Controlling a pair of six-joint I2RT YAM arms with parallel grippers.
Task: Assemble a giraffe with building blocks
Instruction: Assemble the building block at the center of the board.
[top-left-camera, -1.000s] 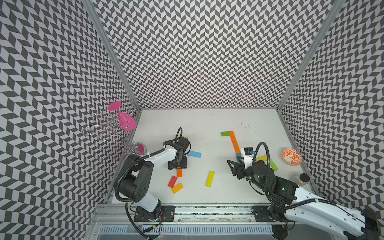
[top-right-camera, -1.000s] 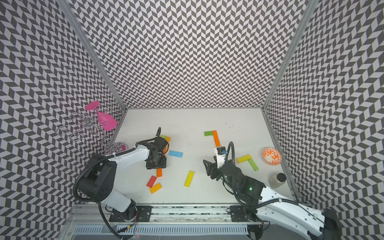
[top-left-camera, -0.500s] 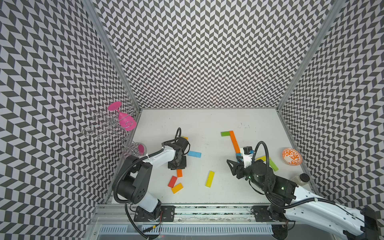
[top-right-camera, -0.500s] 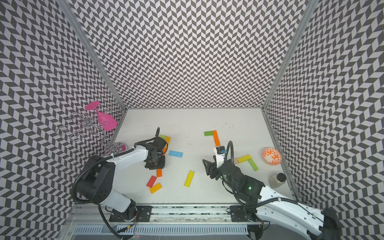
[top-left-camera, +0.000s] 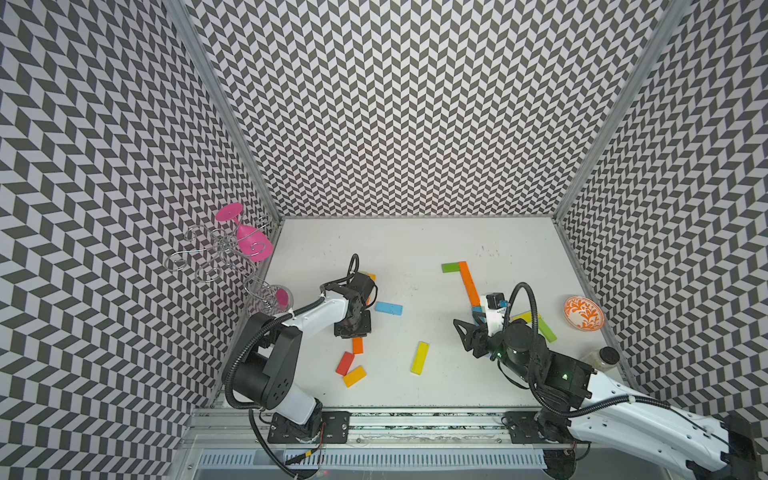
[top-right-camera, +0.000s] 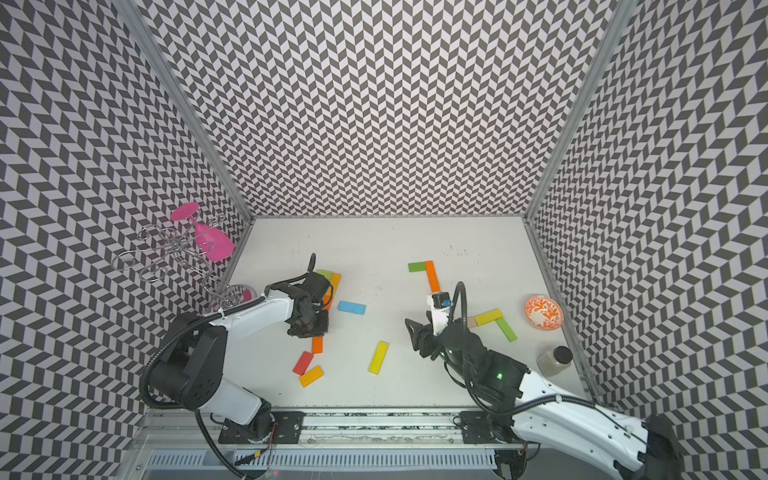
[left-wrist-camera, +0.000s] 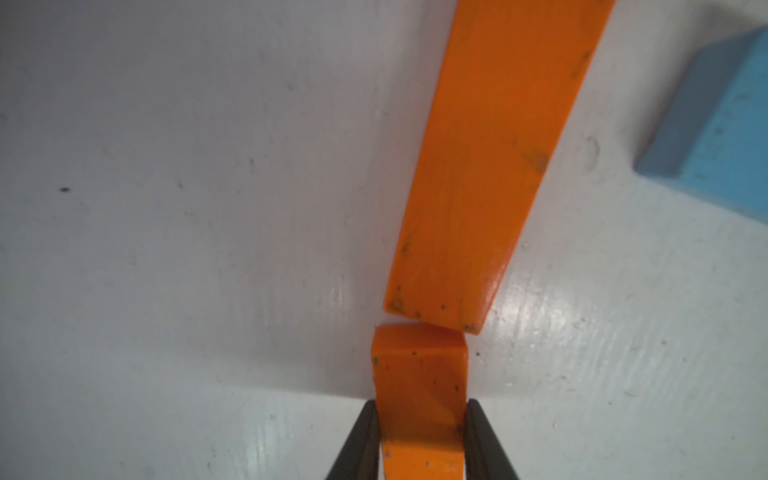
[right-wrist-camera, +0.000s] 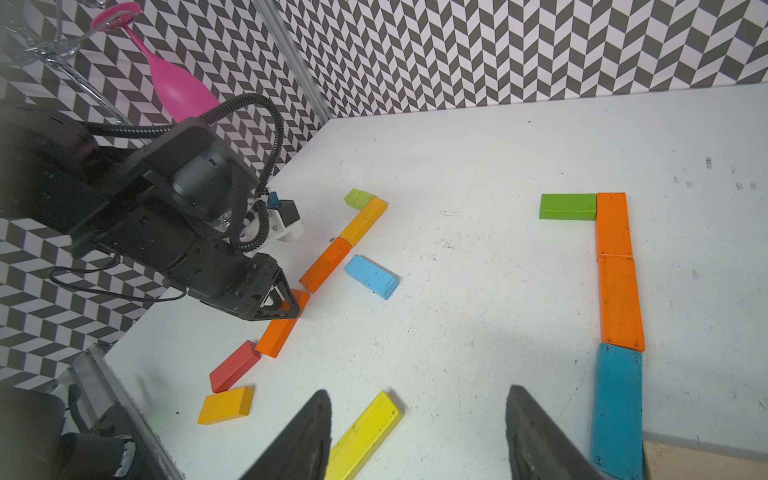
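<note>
My left gripper (top-left-camera: 353, 330) is low over the table and shut on one end of a short orange block (left-wrist-camera: 419, 395); its free end shows in a top view (top-left-camera: 357, 345). That block's tip nearly touches a longer orange block (left-wrist-camera: 490, 166), which belongs to a row with a yellow-orange block (right-wrist-camera: 363, 220) and a green one (right-wrist-camera: 357, 198). To the right lies a second line: green block (top-left-camera: 451, 267), orange blocks (top-left-camera: 468, 282) and a blue block (right-wrist-camera: 617, 407). My right gripper (right-wrist-camera: 419, 432) hovers open to the right of a loose yellow block (right-wrist-camera: 365, 432), holding nothing.
Loose on the table are a light-blue block (top-left-camera: 388, 308), a red block (top-left-camera: 345, 363), a yellow-orange block (top-left-camera: 354, 376), and a yellow (top-left-camera: 524, 316) and green pair (top-left-camera: 546, 331). An orange-patterned bowl (top-left-camera: 582, 312) and a jar (top-left-camera: 602, 357) sit at the right; a wire rack with a pink glass (top-left-camera: 249, 245) hangs left.
My left gripper's jaws have closed onto the short orange block. The right arm has hardly moved and its jaws stay apart.
</note>
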